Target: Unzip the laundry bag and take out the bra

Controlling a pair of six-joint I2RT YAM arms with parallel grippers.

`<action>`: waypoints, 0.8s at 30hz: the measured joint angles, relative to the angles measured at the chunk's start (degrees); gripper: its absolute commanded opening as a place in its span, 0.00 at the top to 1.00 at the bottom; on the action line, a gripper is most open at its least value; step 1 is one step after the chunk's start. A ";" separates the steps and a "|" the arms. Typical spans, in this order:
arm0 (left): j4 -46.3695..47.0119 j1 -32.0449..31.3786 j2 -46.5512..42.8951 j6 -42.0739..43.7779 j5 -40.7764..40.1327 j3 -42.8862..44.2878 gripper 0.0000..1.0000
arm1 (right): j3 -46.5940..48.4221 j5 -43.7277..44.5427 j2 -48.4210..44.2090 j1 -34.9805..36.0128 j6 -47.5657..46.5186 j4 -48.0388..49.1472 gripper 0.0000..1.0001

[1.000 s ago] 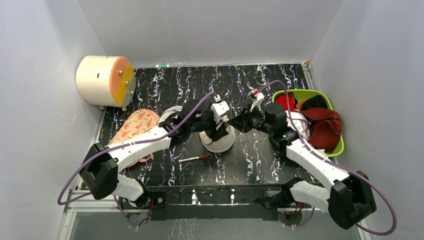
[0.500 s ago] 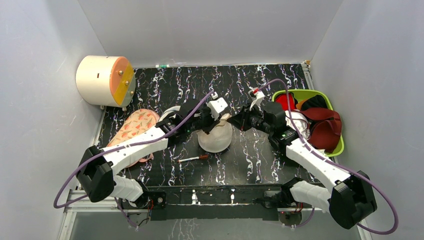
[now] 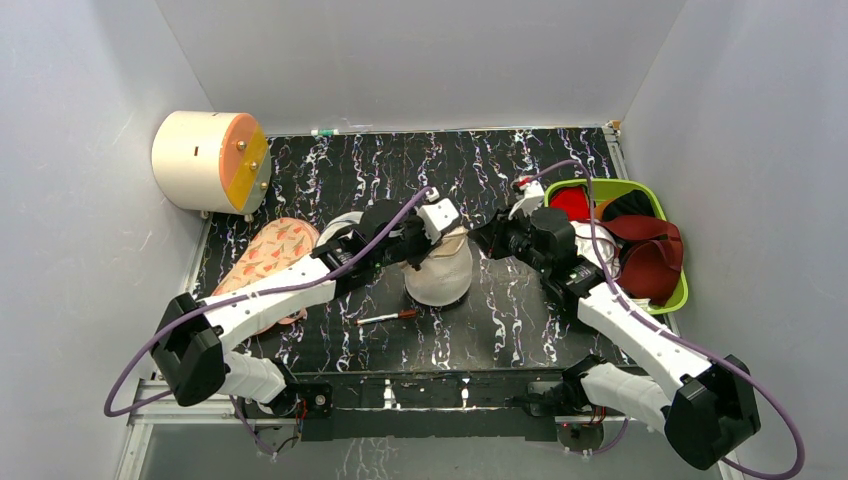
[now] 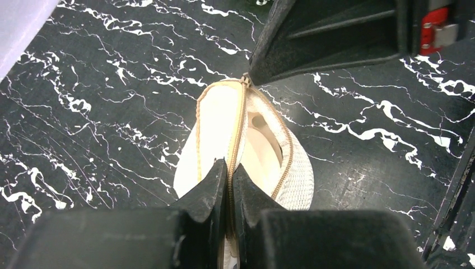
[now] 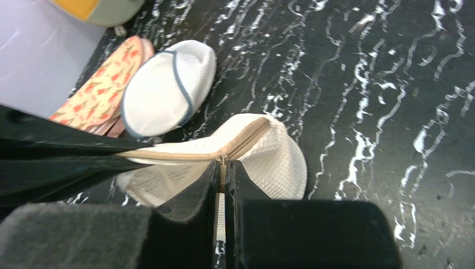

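The laundry bag [image 3: 440,280] sits mid-tabletop [image 3: 520,180], with its zip [image 4: 238,120] rim lifted toward 12 o'clock. My left jaws are clenched on the zip tape at that rim. My right jaws, reaching in from 2 o'clock, are clenched on what looks like the zip pull [image 5: 222,161]. A gap shows along the zip, and the pale cup inside is probably the bra [image 4: 263,148]. My worry is that the two grips sit close together. A pull may drag the whole bag instead of running the slider. The thin tape could also slip free, or mesh could jam in the teeth.
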 measured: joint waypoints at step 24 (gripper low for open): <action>4.52 -0.94 -4.07 0.59 -0.11 -3.48 0.88 | 3.26 -7.80 6.71 -11.41 3.50 -5.46 1.00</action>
